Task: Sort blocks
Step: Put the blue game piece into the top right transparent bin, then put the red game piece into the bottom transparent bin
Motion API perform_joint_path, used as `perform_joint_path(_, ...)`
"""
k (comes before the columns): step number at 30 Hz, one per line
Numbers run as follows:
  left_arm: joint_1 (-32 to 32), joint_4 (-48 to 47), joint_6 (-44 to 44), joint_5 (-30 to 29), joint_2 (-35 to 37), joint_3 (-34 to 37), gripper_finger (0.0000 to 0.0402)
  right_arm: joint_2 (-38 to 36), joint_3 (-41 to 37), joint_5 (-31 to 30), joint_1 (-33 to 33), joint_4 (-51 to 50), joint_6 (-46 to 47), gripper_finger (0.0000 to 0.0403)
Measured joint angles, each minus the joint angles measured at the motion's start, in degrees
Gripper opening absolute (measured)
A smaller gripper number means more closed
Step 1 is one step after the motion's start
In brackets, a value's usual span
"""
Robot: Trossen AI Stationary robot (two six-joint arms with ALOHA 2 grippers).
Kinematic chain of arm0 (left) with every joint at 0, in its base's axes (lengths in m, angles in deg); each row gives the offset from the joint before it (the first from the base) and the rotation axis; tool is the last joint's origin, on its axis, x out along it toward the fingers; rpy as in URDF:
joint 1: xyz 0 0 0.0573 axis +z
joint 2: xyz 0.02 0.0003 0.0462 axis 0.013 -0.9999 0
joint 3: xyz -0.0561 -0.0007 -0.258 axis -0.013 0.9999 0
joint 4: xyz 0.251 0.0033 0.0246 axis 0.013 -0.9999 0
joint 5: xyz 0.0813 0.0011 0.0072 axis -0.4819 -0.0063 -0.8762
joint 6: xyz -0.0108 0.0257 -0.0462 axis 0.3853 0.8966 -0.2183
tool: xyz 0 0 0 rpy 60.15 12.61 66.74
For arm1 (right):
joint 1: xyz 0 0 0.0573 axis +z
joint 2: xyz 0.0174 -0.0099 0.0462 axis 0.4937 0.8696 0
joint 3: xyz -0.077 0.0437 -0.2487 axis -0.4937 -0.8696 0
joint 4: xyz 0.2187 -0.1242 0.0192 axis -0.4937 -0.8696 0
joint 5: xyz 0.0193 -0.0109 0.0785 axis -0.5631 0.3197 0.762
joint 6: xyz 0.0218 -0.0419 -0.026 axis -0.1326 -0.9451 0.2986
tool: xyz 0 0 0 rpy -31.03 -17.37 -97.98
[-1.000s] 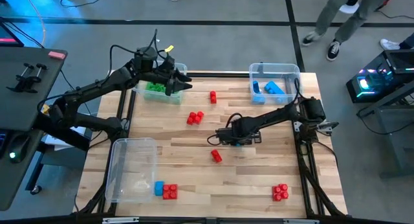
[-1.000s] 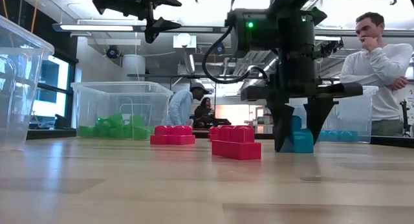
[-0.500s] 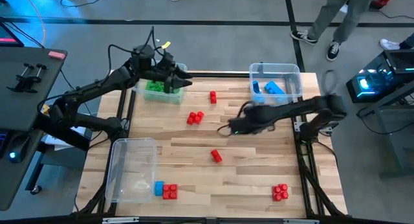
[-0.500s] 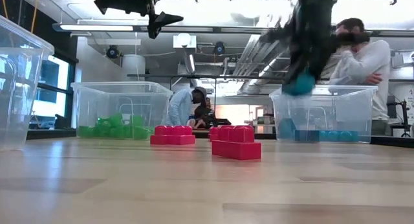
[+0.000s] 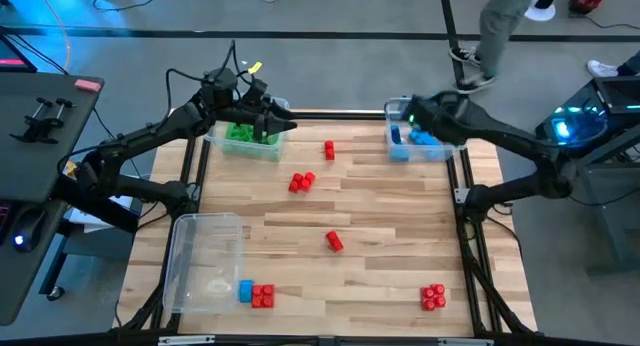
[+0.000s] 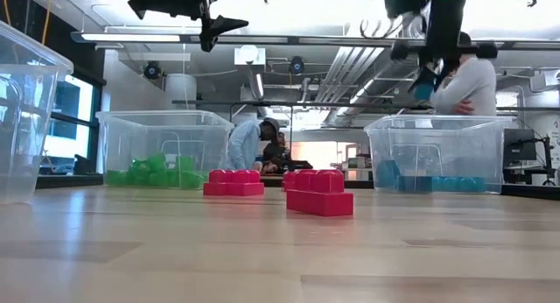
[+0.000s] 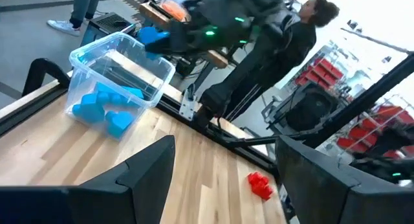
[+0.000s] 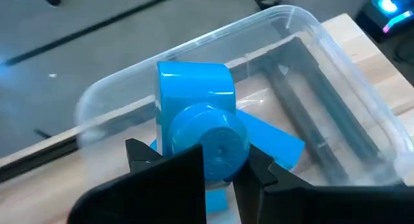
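Observation:
My right gripper [image 8: 213, 175] is shut on a blue block [image 8: 202, 130] and hangs over the clear bin [image 5: 440, 114] at the far right, where other blue blocks [image 5: 424, 137] lie. My left gripper [image 5: 284, 126] stands open and holds nothing, high over the far-left bin [image 5: 262, 152] of green blocks [image 5: 240, 134]. Red blocks lie on the wooden table: one far [image 5: 328, 149], a pair [image 5: 301, 182], one mid-table [image 5: 334, 242]. Near the front lie a red cluster [image 5: 262, 296] beside a blue block [image 5: 245, 290], and another red cluster [image 5: 433, 297]. My right gripper pinches the blue block's two opposite sides [image 8: 169, 143] between its two fingers [image 8: 167, 164]. The fingers slant downward, and a round stud [image 8: 217, 146] faces back toward the wrist. The block is lifted clear, above the bin's open top.
A third clear bin [image 5: 205, 261] lies at the table's near left. A person [image 6: 477, 84] stands behind the right bin beyond the table, and others pass at the far side. The table's middle has bare wood between the red blocks.
My right gripper stood open astride a blue block at mid-table, then shut on it. It lifted the block clear and swung fast toward the far right edge, turning as it went, until it was over the blue-block bin. The left arm barely moved.

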Motion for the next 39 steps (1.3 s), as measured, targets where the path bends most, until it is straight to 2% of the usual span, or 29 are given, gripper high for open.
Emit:
perform_joint_path(6, -0.3, 1.6, -5.6, -0.1, 0.0, 0.0, 0.0252, 0.1, -3.7, 7.8, -10.6, 9.5, -14.5, 0.0008)
perform_joint_path(10, -1.6, 1.7, -7.6, -0.1, 0.0, 0.0, 0.0252, 0.1, -4.2, 14.0, -14.3, 11.0, -25.7, 0.0048)
perform_joint_path(16, -5.0, 1.7, -8.1, -1.3, 0.0, 0.0, 0.0252, 0.1, -4.2, 14.4, -16.2, 10.6, -31.9, 0.0153)
perform_joint_path(21, -8.5, 1.8, -9.8, -8.5, 0.0, 0.0, 0.0252, -0.1, -4.2, 15.3, -16.2, 14.2, -39.3, 0.0216)
perform_joint_path(24, -10.8, 1.8, -10.8, -11.1, 0.0, 0.0, 0.0252, -1.7, -4.2, 20.8, -16.2, 20.7, -45.1, 0.0231)
perform_joint_path(27, -13.4, 1.7, -12.3, -11.1, 0.0, 0.0, 0.0252, -3.9, -4.2, 29.8, -15.2, 26.5, -47.4, 0.0233)
perform_joint_path(30, -16.2, 1.7, -12.5, -9.5, 0.0, 0.0, 0.0252, -6.3, -4.2, 40.4, -11.3, 30.0, -47.2, 0.0233)
perform_joint_path(33, -18.9, 1.7, -10.7, -6.1, 0.0, 0.0, 0.0252, -7.8, -4.2, 48.7, -1.8, 31.5, -44.4, 0.0233)
perform_joint_path(36, -20.8, 1.7, -8.2, -2.8, 0.0, 0.0, 0.0252, -7.7, -4.2, 48.3, 12.4, 29.3, -38.6, 0.0233)
perform_joint_path(39, -21.6, 1.7, -7.0, 2.1, 0.1, 0.0, 0.0252, -5.8, -4.2, 40.4, 27.5, 26.7, -28.8, 0.0233)
